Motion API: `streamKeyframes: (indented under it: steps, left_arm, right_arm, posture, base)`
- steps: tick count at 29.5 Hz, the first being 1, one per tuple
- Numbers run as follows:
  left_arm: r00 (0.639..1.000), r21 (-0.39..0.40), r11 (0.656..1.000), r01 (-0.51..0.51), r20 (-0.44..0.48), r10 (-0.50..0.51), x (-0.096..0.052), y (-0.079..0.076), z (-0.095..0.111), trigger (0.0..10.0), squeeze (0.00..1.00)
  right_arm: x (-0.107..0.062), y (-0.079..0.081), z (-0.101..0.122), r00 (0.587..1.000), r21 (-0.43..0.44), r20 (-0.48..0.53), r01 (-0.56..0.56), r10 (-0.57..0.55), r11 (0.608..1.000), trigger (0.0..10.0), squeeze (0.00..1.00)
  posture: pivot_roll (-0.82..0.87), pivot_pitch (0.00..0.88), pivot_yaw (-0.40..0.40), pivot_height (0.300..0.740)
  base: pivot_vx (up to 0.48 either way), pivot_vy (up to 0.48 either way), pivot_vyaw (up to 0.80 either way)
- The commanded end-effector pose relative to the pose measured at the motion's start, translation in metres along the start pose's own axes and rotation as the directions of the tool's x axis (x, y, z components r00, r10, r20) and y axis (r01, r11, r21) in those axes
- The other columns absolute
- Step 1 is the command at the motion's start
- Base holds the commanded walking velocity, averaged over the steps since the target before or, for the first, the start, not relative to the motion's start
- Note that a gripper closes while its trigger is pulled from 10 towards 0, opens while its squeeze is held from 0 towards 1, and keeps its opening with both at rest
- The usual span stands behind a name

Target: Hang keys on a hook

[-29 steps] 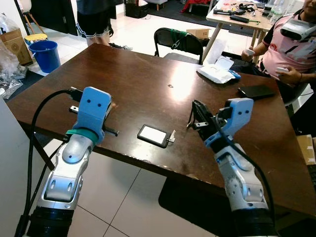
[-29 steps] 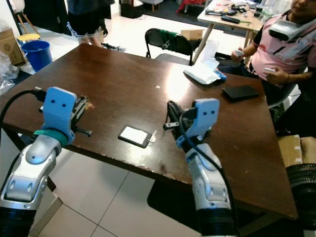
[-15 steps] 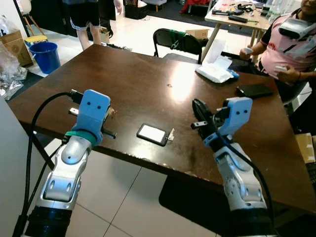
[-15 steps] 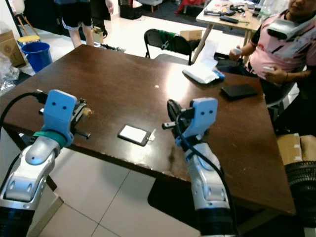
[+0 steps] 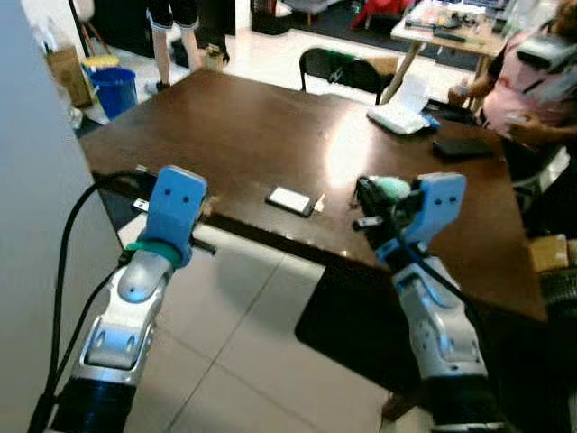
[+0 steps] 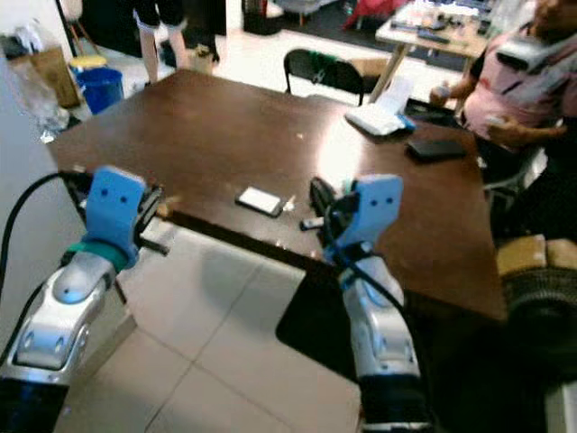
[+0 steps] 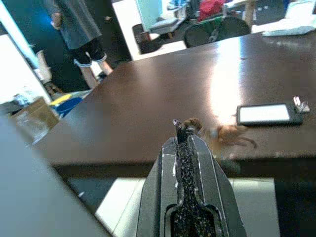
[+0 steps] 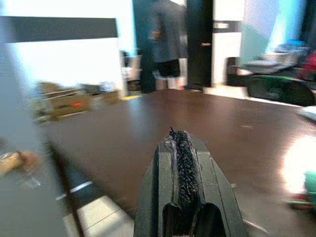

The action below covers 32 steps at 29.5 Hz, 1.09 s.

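My left gripper (image 7: 183,129) is shut on a small bunch of keys (image 7: 190,122). A tan-brown fob (image 7: 228,135) hangs blurred beside the fingertips. It is held over the floor, just off the near edge of the dark brown table (image 5: 243,135). My right gripper (image 8: 177,136) is shut with nothing between its fingers, raised at the same table edge, further right (image 5: 368,197). A small green shape (image 5: 392,188) shows by it, too blurred to name.
A black-framed white card (image 5: 290,200) with a small metal piece (image 5: 317,204) lies near the table edge. A grey wall panel (image 5: 36,225) stands close on my left. A person (image 5: 532,81) sits at the right, another (image 5: 171,13) stands behind. A chair (image 5: 347,68) and a blue bucket (image 5: 113,86) are beyond.
The whole picture has shifted: the camera has drawn back from the table and a grey panel has come in on the left. Both arms keep their pose, and both grippers stay shut.
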State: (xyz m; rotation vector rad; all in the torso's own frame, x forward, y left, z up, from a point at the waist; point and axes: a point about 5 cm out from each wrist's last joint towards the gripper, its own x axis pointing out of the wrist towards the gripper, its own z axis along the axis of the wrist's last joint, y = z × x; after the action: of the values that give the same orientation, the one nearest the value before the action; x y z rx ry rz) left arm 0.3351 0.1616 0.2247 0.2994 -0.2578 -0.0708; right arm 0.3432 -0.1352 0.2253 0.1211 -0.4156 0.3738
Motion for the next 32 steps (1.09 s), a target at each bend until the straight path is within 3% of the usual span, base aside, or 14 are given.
streamKeyframes:
  steps: [1,7,32]
  left_arm:
    - [1.000,-0.001,1.000,0.001,-0.004,-0.001,-0.0011,-0.0012,-0.0023,10.0,0.00]
    - [1.000,0.002,1.000,0.000,-0.003,0.000,-0.0009,-0.0008,-0.0025,10.0,0.00]
    - [0.999,0.009,0.999,0.047,0.006,-0.047,0.0000,-0.0070,0.0015,10.0,0.00]
  right_arm:
    - [-0.0003,-0.0014,-0.0001,1.000,0.010,0.004,0.000,0.000,1.000,10.0,0.00]
    - [0.0001,0.0034,-0.0019,0.999,0.005,-0.011,-0.049,0.049,0.999,10.0,0.00]
    - [0.0025,0.0062,-0.0001,0.998,-0.024,-0.003,-0.067,0.067,0.997,10.0,0.00]
  posture:
    - [0.05,0.015,0.041,0.740]
    - [0.05,0.014,0.040,0.740]
    - [0.06,0.023,0.043,0.740]
  base:
    - [-0.409,0.000,0.00]
    - [-0.403,0.000,0.00]
    - [-0.012,0.000,0.79]
